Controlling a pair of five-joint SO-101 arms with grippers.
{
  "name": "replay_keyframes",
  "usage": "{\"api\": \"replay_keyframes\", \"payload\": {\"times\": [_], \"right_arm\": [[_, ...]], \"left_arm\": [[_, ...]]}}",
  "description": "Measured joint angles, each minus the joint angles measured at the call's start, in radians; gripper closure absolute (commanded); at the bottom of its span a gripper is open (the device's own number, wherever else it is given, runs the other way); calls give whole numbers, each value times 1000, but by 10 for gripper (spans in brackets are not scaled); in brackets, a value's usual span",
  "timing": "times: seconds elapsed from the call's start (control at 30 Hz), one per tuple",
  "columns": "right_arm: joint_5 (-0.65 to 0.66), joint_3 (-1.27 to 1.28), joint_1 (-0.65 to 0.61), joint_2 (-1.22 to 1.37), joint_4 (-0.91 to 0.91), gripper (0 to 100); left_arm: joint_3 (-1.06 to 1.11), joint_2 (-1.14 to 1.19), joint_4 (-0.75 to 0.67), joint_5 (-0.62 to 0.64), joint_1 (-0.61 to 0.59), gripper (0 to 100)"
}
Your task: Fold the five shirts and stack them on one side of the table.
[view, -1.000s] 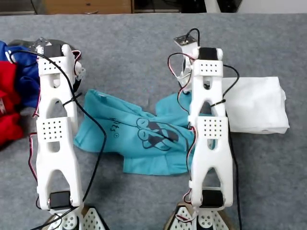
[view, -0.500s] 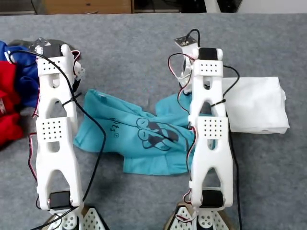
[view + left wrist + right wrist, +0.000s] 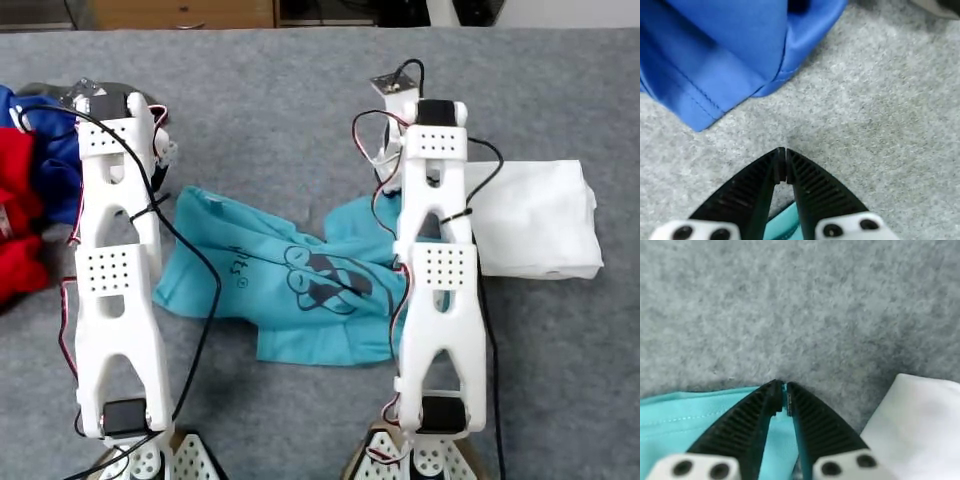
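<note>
1. My left pincer (image 3: 785, 164) is closed with nothing between its tips, over the bench (image 3: 890, 100) beside the blue shirt (image 3: 715, 50).
2. My right pincer (image 3: 782, 396) is closed at the edge of the mid-bench teal shirt (image 3: 685, 415); I can't tell whether it nips cloth.
3. A folded white shirt (image 3: 920, 425) lies near the right edge.

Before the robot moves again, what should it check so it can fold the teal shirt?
1. Teal shirt lying flat: not ok, it is rumpled between the two arms.
2. Left gripper open for grabbing: not ok, shut over the table.
3. Right gripper open for grabbing: not ok, shut at the teal shirt's edge.
4. White shirt folded: ok, it lies at the right side.
5. Blue shirt and red shirt folded: not ok, both are bunched up at the left.
</note>
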Motion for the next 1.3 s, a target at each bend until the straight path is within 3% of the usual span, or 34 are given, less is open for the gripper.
{"api": "replay_keyframes", "payload": {"times": [0.13, 0.5, 0.7, 1.3], "right_arm": [[0, -57, 0, 29, 0, 996], [0, -114, 0, 60, 2, 996], [0, -114, 0, 60, 2, 995], [0, -114, 0, 61, 2, 995]], "left_arm": [[-84, 0, 23, -54, 49, 874], [-80, 0, 41, -52, 144, 874], [-26, 0, 43, 57, 137, 872], [-23, 83, 43, 68, 132, 876]]}}
